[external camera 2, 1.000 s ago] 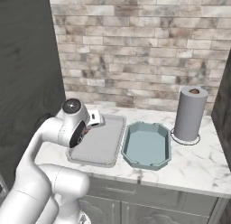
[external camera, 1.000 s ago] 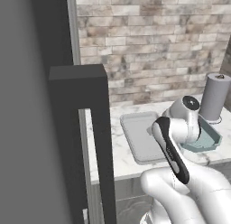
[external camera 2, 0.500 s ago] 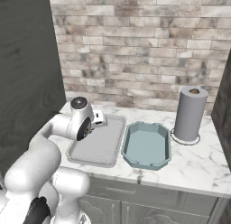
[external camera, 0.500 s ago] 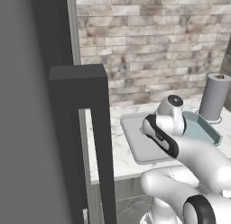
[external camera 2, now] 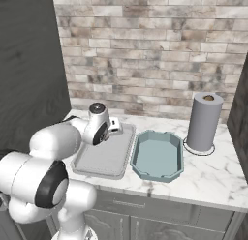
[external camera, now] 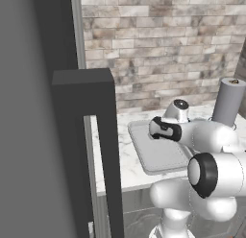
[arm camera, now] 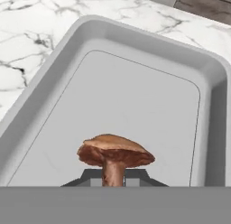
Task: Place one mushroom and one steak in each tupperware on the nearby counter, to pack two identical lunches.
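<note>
Compared with a second ago, we see the hand shifted right, the gripper point(arm camera: 113, 179) now over the light-grey tupperware point(external camera 2: 104, 157) at centre-left of the right base view. In the hand view the fingertips pinch the stem of a mushroom point(arm camera: 115, 154), cap up, near the bottom centre. The grey floor beneath is bare. The teal tupperware point(external camera 2: 158, 155) beside it holds nothing. A paper towel roll point(external camera 2: 204, 121) stands right.
</note>
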